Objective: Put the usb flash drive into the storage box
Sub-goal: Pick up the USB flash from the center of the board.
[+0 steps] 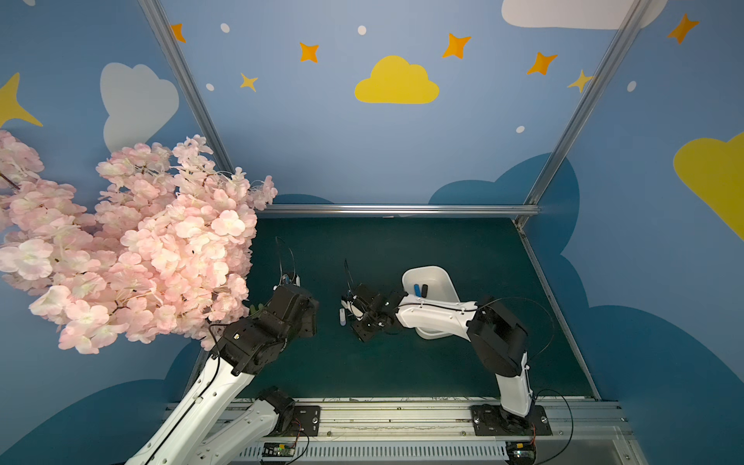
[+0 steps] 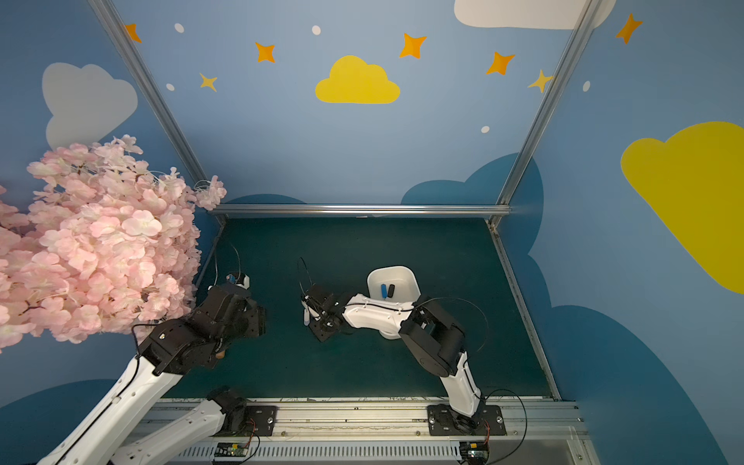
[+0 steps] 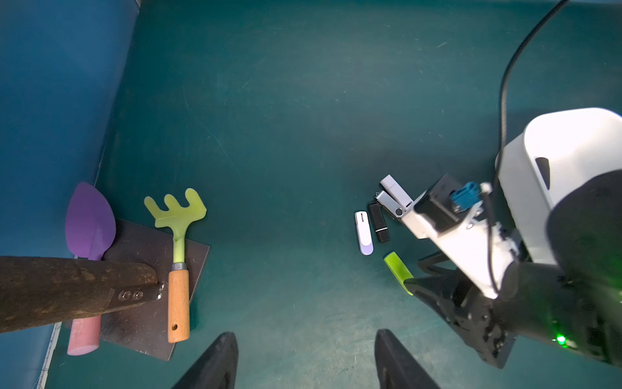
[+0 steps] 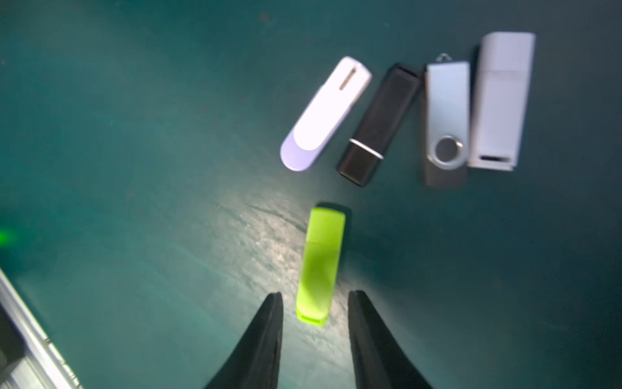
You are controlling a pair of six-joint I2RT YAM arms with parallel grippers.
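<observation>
The right tool (image 4: 314,296) is open and low over the green worktop (image 1: 402,366). Its two black fingers stand either side of one end of the green usb flash drive (image 4: 321,266), with a sliver of worktop showing on each side, so nothing is gripped. That drive lies flat on the worktop, outside the storage box (image 1: 441,277). Just past its other end four more drives lie side by side in a loose row: a white and lilac drive (image 4: 324,112), a black drive (image 4: 378,124), a silver swivel drive (image 4: 446,114) and a white capped drive (image 4: 499,101). The last two are touching or very nearly so. In both top views the storage box sits at about 3 o'clock from this cluster, and the right arm's white forearm (image 1: 432,318) crosses over its near part. A blue drive (image 1: 416,289) and a dark drive (image 1: 424,290) already lie inside it, next to each other. The left tool (image 3: 304,336) is at about 9 o'clock from the cluster, held above bare worktop with its fingers spread wide and empty. The left wrist view also shows a purple toy shovel (image 3: 89,219) and a yellow-green toy rake (image 3: 176,215) resting on a dark plate (image 3: 141,323) near the worktop's edge.
</observation>
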